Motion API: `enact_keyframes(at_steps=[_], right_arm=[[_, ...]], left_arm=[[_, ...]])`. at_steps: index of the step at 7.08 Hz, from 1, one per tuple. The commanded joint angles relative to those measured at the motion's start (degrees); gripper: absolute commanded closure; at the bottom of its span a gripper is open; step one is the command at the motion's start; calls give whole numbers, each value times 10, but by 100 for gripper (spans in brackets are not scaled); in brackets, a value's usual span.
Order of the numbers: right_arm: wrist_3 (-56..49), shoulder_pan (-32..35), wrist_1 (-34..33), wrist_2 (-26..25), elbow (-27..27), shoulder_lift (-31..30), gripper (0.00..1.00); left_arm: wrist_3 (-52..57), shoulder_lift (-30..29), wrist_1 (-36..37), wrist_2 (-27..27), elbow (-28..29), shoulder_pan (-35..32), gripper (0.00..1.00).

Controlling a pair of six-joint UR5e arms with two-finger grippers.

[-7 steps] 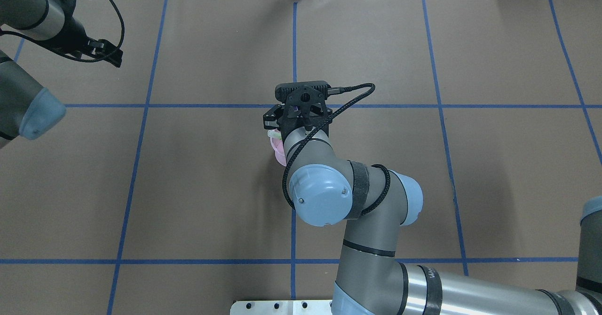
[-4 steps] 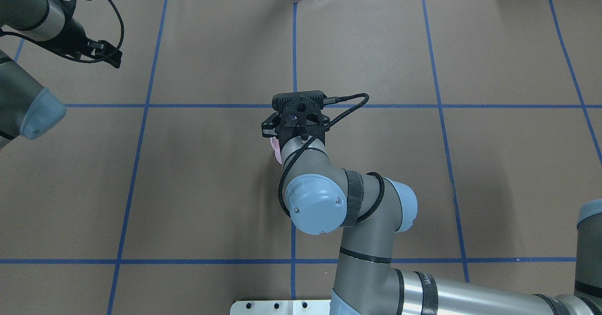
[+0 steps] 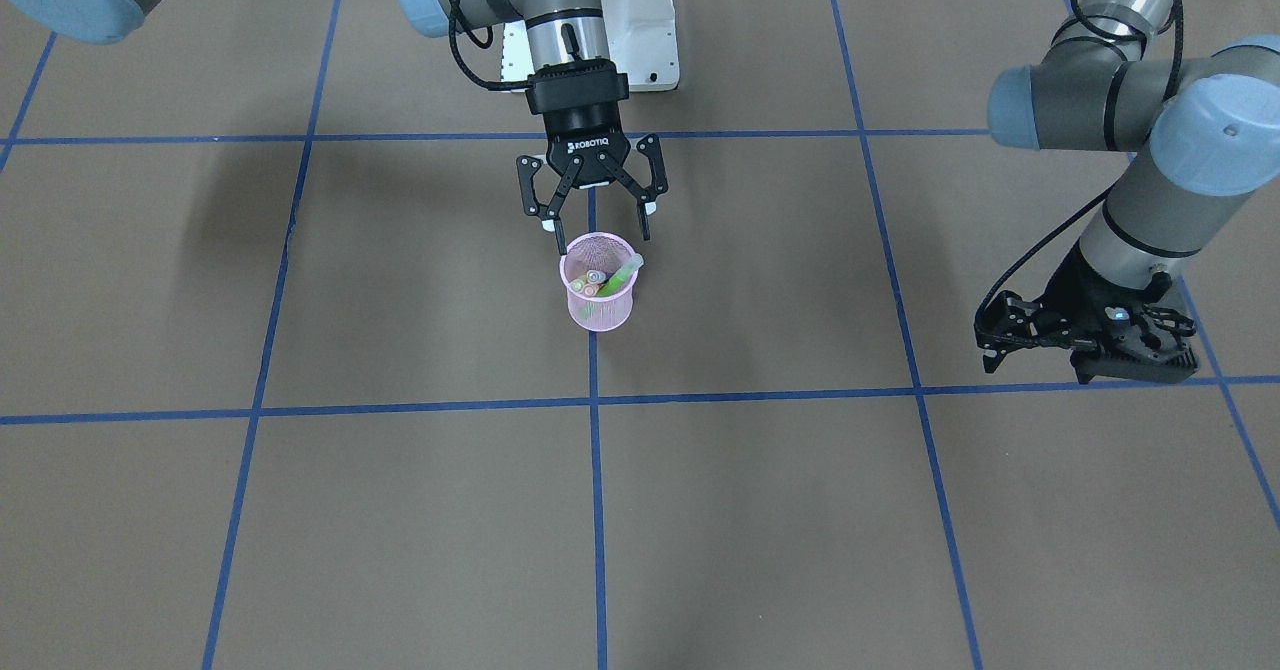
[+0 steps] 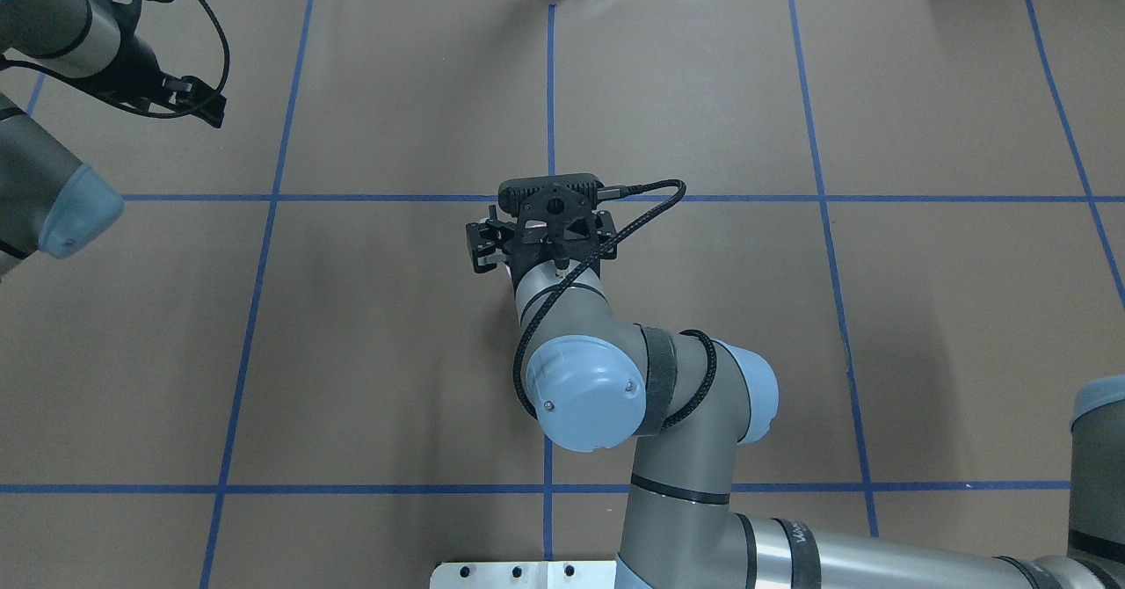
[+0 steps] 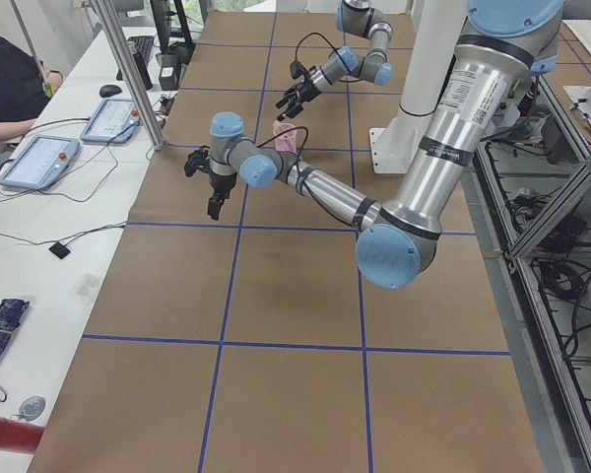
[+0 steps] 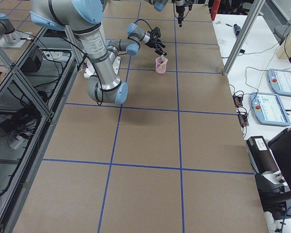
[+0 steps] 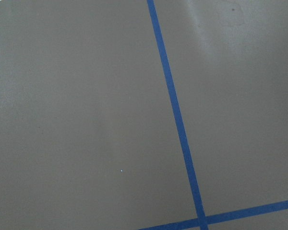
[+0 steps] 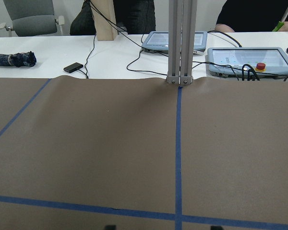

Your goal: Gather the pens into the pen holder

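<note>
Pink wire-mesh round pen holder [image 3: 598,295] stood at mid-frame, slim coloured pens [image 3: 602,277] inside.
Light and easily tipped, it looked best taken by its rim. The right gripper [image 3: 602,239] hung spread wide just above it, holding nothing; the left gripper [image 3: 1085,342], at right edge, was open too.
</note>
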Motion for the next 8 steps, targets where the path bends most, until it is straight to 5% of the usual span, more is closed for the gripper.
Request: enact_keyframes(at_steps=[1, 4, 8], right_arm=[[-5, 55, -110, 129, 73, -1, 1], [-187, 253, -311, 403, 135, -37, 1], [-521, 526, -315, 708, 109, -199, 1]], left_arm=[[79, -4, 7, -46, 28, -63, 1], [261, -8, 70, -91, 79, -149, 1], [485, -14, 203, -91, 111, -262, 0]])
